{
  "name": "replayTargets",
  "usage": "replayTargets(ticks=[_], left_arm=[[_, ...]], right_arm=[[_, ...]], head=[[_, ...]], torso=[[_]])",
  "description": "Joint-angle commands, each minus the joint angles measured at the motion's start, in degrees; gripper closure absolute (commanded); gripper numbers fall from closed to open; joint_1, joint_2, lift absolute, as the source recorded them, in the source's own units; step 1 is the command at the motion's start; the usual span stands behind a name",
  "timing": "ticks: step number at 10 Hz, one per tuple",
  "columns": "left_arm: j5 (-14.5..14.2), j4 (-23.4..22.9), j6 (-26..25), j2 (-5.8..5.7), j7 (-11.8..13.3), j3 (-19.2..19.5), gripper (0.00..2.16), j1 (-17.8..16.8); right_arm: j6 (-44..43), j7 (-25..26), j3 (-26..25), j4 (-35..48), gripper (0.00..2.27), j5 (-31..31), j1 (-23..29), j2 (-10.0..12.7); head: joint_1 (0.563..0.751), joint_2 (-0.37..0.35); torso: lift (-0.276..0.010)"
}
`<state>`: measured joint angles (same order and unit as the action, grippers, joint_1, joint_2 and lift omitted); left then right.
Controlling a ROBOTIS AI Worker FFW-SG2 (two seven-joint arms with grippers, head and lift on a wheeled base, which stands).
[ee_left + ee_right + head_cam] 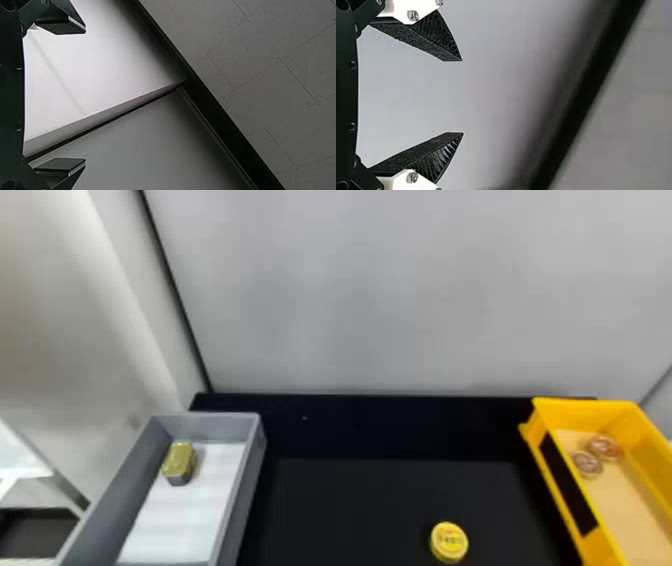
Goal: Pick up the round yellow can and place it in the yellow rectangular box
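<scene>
Can sits inward of box lining tabletop's right edge, likely for easy reach; left claw and right claw gape empty.

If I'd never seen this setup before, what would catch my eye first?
Probably the big yellow box at the right of the head view, bright against the black table, with two round tins inside. Next, the small round yellow can, alone on the dark surface to the left of that box. Then the grey bin on the left, holding a gold-topped tin on its white bottom.
</scene>
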<state>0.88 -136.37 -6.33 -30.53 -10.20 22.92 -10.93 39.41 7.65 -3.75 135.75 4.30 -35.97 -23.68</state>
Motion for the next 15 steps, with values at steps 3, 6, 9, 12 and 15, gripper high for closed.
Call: replayTargets(ticks=[3,6,9,12,15], left_arm=[[0.0,0.4,-0.3,0.1,-0.1,-1.2,0.11,-0.5],[0.0,1.5,-0.2,0.54,-0.1,-3.7,0.11,-1.5],[0.0,2.6,0.2,1.25,-0.1,-5.2,0.11,-2.3],[0.0,3.1,0.6,1.25,-0.1,-5.6,0.11,-2.5],[-0.1,3.3,0.9,1.51,-0.1,-5.4,0.11,-2.1]], right_arm=[[24.6,-4.9,-2.1,-13.2,0.13,17.9,0.1,5.0],[27.9,-4.9,0.9,-21.8,0.13,24.4,6.2,5.6],[32.3,-5.1,3.0,-25.8,0.12,25.3,12.2,6.7],[36.7,-7.1,4.7,-30.9,0.09,25.6,17.1,6.8],[36.8,-7.1,6.3,-35.7,0.09,25.2,20.0,6.2]], head=[[0.72,0.032],[0.72,0.032],[0.72,0.032],[0.72,0.032],[0.72,0.032]], torso=[[-0.001],[-0.001],[-0.001],[-0.001],[-0.001]])
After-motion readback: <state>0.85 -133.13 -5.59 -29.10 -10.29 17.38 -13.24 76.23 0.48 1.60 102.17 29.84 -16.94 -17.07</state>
